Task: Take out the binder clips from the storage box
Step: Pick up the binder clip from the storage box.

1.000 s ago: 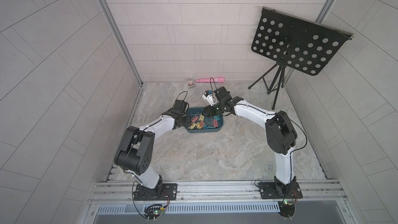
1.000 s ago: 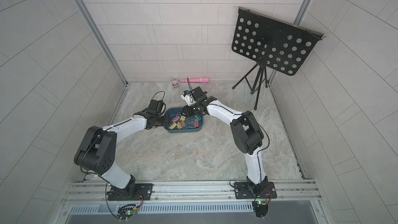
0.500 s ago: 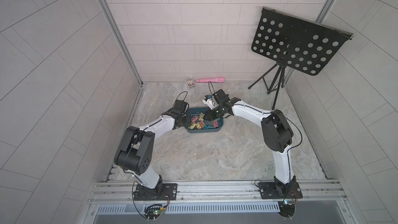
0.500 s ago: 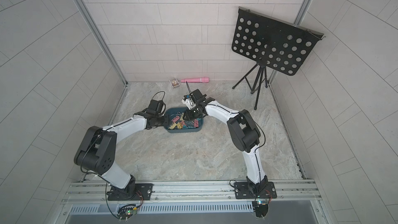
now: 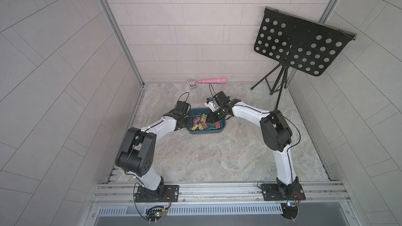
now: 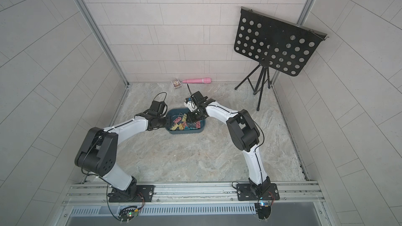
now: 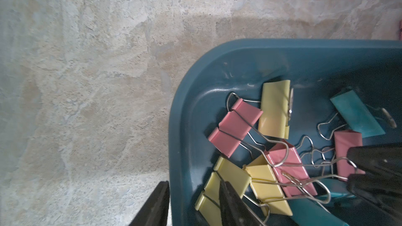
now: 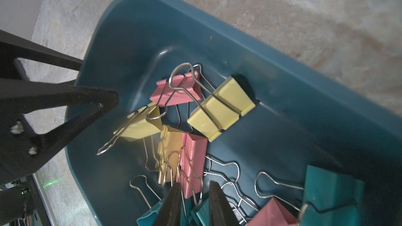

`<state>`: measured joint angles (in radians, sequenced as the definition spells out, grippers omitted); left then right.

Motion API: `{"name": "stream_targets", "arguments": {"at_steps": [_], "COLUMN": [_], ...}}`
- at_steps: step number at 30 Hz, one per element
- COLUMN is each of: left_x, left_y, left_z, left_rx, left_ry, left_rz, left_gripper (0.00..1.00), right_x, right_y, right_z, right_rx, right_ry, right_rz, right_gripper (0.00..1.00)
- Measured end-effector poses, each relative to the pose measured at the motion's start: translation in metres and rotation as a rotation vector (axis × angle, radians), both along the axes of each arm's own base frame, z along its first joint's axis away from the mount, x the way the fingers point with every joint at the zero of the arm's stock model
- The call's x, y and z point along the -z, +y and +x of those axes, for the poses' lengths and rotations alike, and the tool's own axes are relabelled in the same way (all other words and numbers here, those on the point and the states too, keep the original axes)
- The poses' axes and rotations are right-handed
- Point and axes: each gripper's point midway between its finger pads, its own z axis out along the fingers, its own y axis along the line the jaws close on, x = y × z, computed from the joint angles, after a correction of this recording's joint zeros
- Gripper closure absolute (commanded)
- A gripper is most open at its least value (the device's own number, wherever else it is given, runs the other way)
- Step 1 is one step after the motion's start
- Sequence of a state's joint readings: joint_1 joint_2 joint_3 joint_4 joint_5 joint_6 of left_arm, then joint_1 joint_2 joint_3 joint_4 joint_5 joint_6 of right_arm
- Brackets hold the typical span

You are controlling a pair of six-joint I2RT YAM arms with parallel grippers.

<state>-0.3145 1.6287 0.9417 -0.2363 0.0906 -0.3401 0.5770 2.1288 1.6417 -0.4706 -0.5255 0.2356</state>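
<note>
The dark teal storage box (image 5: 206,131) (image 6: 187,131) sits on the stone floor between both arms. Several pink, yellow and teal binder clips (image 5: 201,123) (image 7: 235,127) lie tangled inside it. My left gripper (image 5: 188,121) (image 7: 193,182) straddles the box's left wall (image 7: 180,127), one finger outside and one inside, open around it. My right gripper (image 5: 212,118) (image 8: 195,183) is down inside the box. Its fingers stand narrowly apart on either side of the end of a pink clip (image 8: 193,159) and its wire handle, with a small gap on one side.
A pink cylinder (image 5: 212,80) and a small printed card box (image 5: 191,83) lie by the back wall. A black music stand (image 5: 298,48) stands at the back right on tripod legs (image 5: 276,83). Tiled walls enclose the floor on three sides.
My right gripper has come slightly toward the front from over the back middle of the box into the pile of clips. The left arm and the box have stayed put.
</note>
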Motion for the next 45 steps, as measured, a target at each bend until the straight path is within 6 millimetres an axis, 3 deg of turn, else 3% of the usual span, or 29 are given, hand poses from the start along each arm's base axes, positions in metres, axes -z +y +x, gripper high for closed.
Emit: {"name": "stream_targets", "arguments": {"at_steps": [14,24,35,45], "left_x": [0.000,0.002,0.002,-0.001], "left_y": [0.000,0.001,0.001,0.001], "left_z": [0.000,-0.002,-0.003,-0.003], "left_rx": [0.000,0.000,0.000,0.000], "left_ry": [0.000,0.005,0.005,-0.002], "left_rz": [0.000,0.002,0.002,0.000], "left_gripper": [0.54,0.54,0.54,0.54], "right_x": [0.003,-0.002,-0.043,-0.071], "right_y": [0.002,0.004,0.003,-0.015], "right_z": [-0.002,-0.004,-0.001,0.007], "right_rx": [-0.006,-0.014,-0.011,0.029], "right_ry": [0.017,0.019,-0.050,-0.099], "right_rz": [0.007,0.026,0.071,0.104], "right_gripper": [0.98,1.00,1.00,1.00]}}
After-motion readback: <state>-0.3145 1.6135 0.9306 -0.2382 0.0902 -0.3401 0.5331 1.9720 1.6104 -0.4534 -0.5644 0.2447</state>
